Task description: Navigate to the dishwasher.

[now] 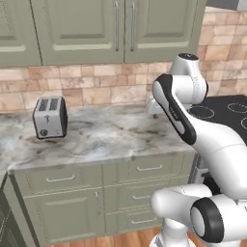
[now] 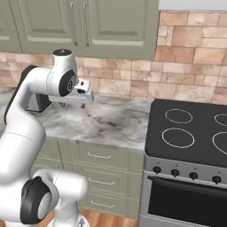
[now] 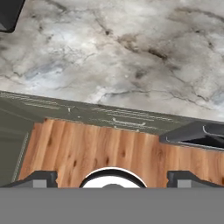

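Observation:
The dishwasher is out of view. My gripper (image 2: 72, 105) hangs over the floor just short of the marble counter (image 2: 111, 122), pointing down near its front part. In the hand view its two dark fingertips (image 3: 41, 178) stand wide apart with nothing between them, so the gripper (image 3: 113, 179) is open. Beyond it lie the counter's front edge and the sage-green drawer fronts (image 3: 113, 117). In the left base view the hand is mostly hidden behind my own arm.
A silver toaster (image 1: 49, 117) stands at the counter's left, against the brick wall. A black cooktop (image 2: 190, 128) with an oven (image 2: 186, 201) below is at the right. Green upper cabinets (image 1: 96, 29) hang above. Wooden floor (image 3: 96, 146) runs along the drawers.

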